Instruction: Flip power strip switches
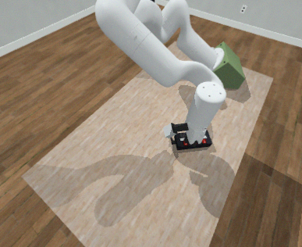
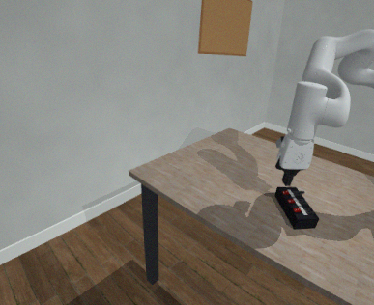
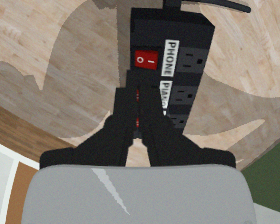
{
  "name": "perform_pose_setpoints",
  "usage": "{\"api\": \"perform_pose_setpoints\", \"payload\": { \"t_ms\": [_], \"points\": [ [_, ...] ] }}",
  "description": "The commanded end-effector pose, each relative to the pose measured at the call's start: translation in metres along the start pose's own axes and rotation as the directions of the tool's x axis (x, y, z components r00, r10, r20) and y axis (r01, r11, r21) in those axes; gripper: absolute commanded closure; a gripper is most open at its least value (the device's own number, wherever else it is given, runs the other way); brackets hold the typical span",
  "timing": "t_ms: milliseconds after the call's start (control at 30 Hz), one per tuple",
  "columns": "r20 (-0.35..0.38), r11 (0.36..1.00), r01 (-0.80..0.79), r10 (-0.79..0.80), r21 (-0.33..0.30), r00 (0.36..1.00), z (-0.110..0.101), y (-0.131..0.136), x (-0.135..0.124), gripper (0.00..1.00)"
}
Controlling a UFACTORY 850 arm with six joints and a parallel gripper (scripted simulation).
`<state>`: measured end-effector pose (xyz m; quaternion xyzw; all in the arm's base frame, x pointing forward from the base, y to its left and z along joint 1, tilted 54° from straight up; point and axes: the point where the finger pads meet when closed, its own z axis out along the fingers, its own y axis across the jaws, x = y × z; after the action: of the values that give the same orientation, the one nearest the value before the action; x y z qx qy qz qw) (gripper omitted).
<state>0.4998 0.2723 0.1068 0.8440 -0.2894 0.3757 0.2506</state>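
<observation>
The black power strip lies flat on the table, right way up, with its cord end pointing away in the wrist view. Its red PHONE switch sits beside a white PHONE label. My gripper is shut and empty, with its fingertips over the following switch, which they mostly hide; its label is partly covered. In the exterior view the gripper hangs just above the far end of the strip, where three red switches show. In the top view the strip lies under my wrist.
A green box stands at the far end of the table, behind the arm. The near table edge is to the left of the strip. A cork board hangs on the wall.
</observation>
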Motion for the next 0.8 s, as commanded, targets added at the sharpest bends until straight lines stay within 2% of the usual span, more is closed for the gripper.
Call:
{"api": "perform_pose_setpoints", "payload": {
  "t_ms": [0, 533, 667, 733, 767],
  "points": [
    [0.000, 1.000, -0.001, 0.001, 0.001, 1.000, -0.001, -0.001, 0.000, 1.00],
    [0.000, 1.000, -0.001, 0.001, 0.001, 1.000, -0.002, 0.000, 0.000, 1.00],
    [0.001, 1.000, 0.000, 0.000, 0.002, 1.000, -0.010, 0.010, -0.028, 1.00],
    [0.001, 1.000, 0.000, 0.000, 0.002, 1.000, -0.010, 0.010, -0.028, 1.00],
    [0.000, 1.000, 0.000, 0.000, 0.001, 1.000, -0.013, 0.013, -0.037, 1.00]
  ]
}}
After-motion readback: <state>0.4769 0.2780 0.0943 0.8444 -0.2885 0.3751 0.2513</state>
